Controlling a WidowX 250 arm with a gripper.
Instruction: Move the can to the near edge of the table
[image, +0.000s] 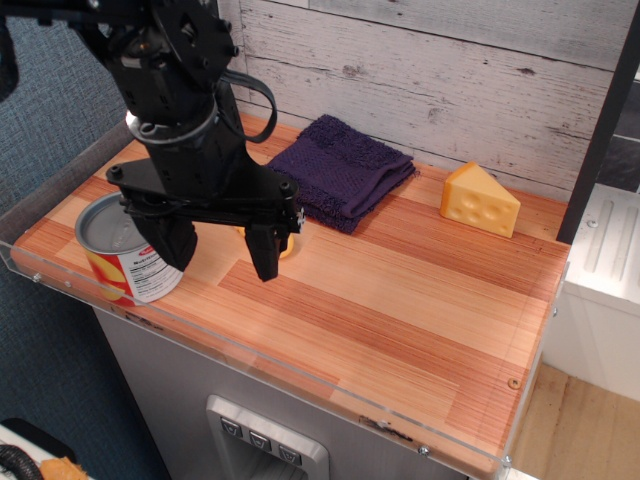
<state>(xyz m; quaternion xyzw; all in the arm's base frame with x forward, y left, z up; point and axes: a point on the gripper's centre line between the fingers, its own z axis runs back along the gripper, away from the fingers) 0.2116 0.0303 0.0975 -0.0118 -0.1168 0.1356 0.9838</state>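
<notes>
The can (118, 252) stands upright at the near left corner of the table (400, 300), close to the clear edge guard (250, 352). It has a grey metal lid and a red, yellow and white label. My black gripper (220, 262) hangs just to the right of the can with its jaws spread wide and nothing between them. The left finger (172, 243) overlaps the can's right side in the picture; I cannot tell if it touches. The right finger (264, 252) is over bare wood.
A small yellow object (290, 241) lies partly hidden behind the right finger. A folded purple towel (345, 170) lies at the back middle. A yellow cheese wedge (480, 198) sits at the back right. A plank wall stands behind.
</notes>
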